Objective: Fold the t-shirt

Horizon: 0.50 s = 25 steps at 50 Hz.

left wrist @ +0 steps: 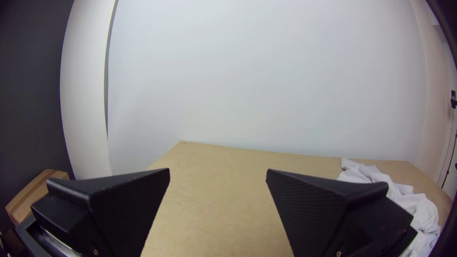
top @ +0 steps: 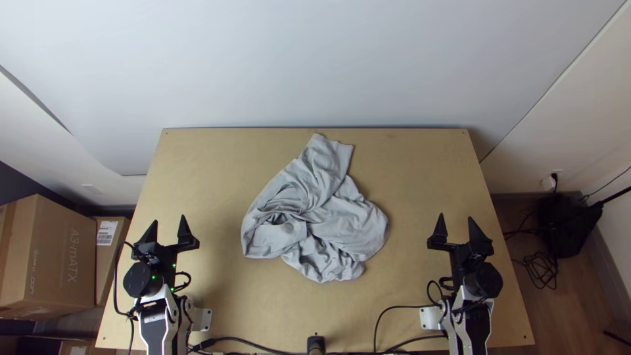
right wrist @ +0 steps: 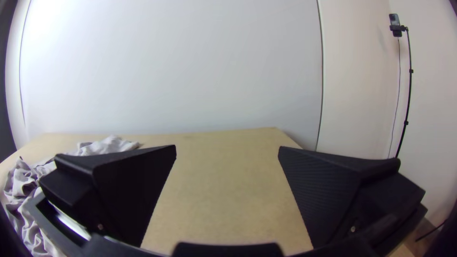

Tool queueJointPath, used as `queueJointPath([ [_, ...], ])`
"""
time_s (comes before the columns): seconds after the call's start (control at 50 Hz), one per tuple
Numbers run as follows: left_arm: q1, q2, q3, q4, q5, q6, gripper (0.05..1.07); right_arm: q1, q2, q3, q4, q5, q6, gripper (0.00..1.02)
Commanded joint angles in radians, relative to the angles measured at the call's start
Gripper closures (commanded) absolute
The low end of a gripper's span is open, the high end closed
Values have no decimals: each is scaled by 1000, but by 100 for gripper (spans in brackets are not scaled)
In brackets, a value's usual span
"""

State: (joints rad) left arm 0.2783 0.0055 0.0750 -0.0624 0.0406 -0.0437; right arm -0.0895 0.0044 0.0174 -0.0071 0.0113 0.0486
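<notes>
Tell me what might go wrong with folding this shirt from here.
The t-shirt lies bunched, with overlapping creases, so the fingers might pinch several layers at once and drag the heap instead of opening it.

Its sleeves and hem are hard to tell apart, so a fold could start from the wrong edge.

One end reaches near the far edge of the table; pushing it that way may send cloth over.

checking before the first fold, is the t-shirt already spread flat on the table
No, the t-shirt lies bunched and wrinkled on the table.
</notes>
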Motion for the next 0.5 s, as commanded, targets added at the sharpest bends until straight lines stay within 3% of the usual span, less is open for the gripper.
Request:
queueJointPath([
  [0.0,-5,-6,-32,-24,2,18,10,-6,-7,-8,-8,9,10,3],
  [0.48,-14,-4,-32,-25,2,2,10,23,-6,-8,-10,9,20,3],
])
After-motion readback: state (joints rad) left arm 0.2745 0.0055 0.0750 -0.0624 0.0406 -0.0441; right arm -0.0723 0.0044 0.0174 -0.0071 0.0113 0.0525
